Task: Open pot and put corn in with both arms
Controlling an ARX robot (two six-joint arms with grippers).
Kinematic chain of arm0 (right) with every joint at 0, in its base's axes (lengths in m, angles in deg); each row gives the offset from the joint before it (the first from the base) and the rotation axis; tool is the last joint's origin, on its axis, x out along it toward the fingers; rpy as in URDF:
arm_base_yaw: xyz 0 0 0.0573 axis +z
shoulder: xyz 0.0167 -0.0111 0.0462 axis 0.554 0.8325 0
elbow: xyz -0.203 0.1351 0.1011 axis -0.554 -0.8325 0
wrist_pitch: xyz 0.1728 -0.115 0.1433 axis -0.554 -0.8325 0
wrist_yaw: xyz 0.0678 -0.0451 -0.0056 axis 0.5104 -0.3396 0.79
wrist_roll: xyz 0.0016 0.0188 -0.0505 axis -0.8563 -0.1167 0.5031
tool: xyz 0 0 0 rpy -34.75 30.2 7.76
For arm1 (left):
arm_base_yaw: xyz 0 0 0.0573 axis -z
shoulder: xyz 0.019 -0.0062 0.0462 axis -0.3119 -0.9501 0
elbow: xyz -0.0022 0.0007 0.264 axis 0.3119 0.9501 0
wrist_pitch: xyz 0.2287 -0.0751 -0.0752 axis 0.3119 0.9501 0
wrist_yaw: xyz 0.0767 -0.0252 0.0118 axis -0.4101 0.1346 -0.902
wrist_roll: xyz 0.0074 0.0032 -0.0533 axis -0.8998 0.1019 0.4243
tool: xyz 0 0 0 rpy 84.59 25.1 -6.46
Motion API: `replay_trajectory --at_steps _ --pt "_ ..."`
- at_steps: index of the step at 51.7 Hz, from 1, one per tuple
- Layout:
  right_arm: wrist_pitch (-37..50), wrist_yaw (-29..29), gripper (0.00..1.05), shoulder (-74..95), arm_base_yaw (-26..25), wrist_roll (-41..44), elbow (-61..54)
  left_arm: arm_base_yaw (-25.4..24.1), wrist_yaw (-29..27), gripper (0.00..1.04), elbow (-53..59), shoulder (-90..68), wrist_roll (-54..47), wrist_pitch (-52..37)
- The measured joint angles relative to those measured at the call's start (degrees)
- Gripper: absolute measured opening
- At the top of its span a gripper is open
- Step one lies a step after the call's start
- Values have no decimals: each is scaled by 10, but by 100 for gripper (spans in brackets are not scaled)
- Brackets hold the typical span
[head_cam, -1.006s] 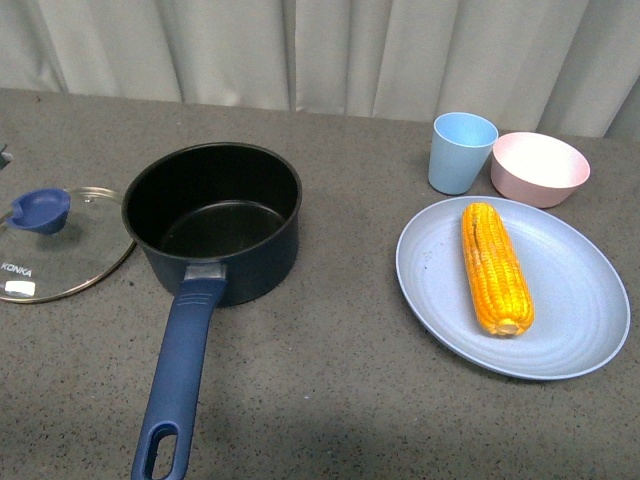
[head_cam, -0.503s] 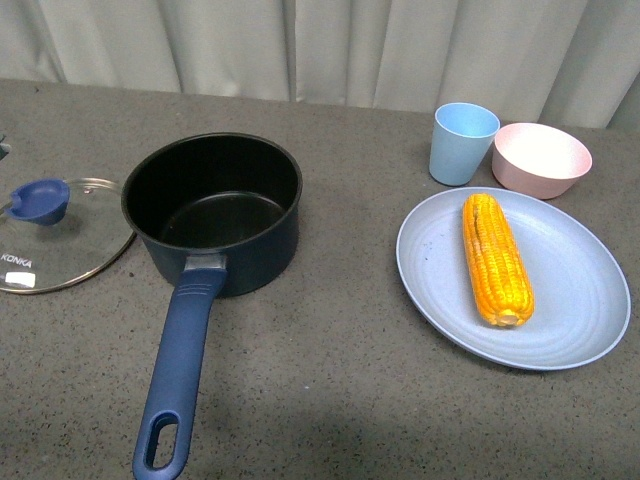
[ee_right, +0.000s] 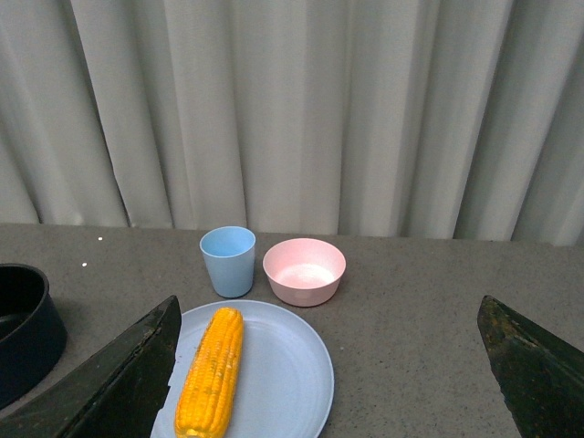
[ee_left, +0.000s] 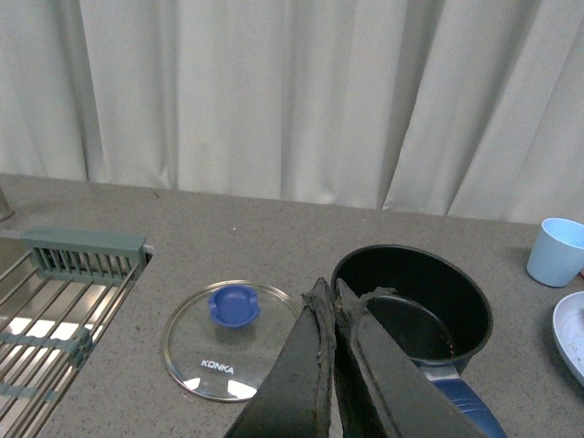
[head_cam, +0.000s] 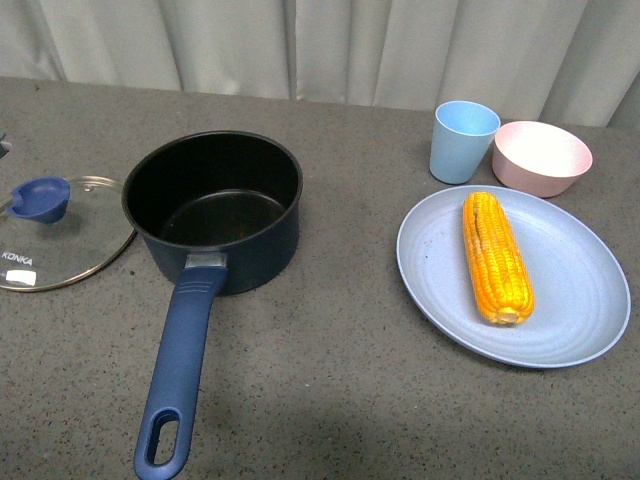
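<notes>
Left gripper (ee_left: pixel 330 290) is hovering above the counter (head_cam: pixel 330 380), jaws pressed together, tips showing between the glass lid (ee_left: pixel 233 339) and the pot (ee_left: pixel 411 301). Right gripper (ee_right: pixel 328 310) is hanging with jaws spread wide, framing the plate (ee_right: pixel 292 383).

Pot is sitting uncovered, black inside showing, blue handle (head_cam: pixel 180 370) pointing toward the robot. Corn (head_cam: pixel 497 258) is lying on the plate, well right of the pot.

Lid is resting flat just left of the pot. Blue cup (head_cam: pixel 463 140) and pink bowl (head_cam: pixel 541 157) are standing behind the plate.
</notes>
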Motion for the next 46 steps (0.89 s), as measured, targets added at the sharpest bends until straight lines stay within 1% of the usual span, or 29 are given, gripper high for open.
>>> replay_trajectory --at_steps 5,7,11,12,16,20,24,26,27,34,38,41,44,46 --pt "0 0 95 0 0 0 0 0 0 4 0 0 0 0" --pt "0 0 95 0 0 0 0 0 0 6 0 0 1 0" --pt "0 0 95 0 0 0 0 0 0 20 0 0 0 0" --pt "0 -1 95 0 0 2 0 0 0 21 0 0 0 0" --pt "-33 -11 95 22 0 35 10 0 0 34 0 0 0 0" --pt "-28 2 95 68 -4 50 16 0 0 46 0 1 0 0" --pt "19 16 95 152 -6 44 29 0 0 57 0 1 0 0" --pt "49 17 95 198 -5 40 38 0 0 64 0 1 0 0" --pt "68 18 95 230 -4 35 44 0 0 66 0 1 0 0" --pt "183 15 95 447 13 3 96 0 0 88 0 1 0 0" --pt "208 14 95 553 25 -17 130 0 0 99 0 1 0 0" --pt "216 1 95 636 33 -33 159 0 0 98 0 1 0 0" --pt "213 -5 95 710 39 -49 190 0 0 98 0 1 0 0" --pt "202 -18 95 776 45 -61 223 0 0 98 0 1 0 0"
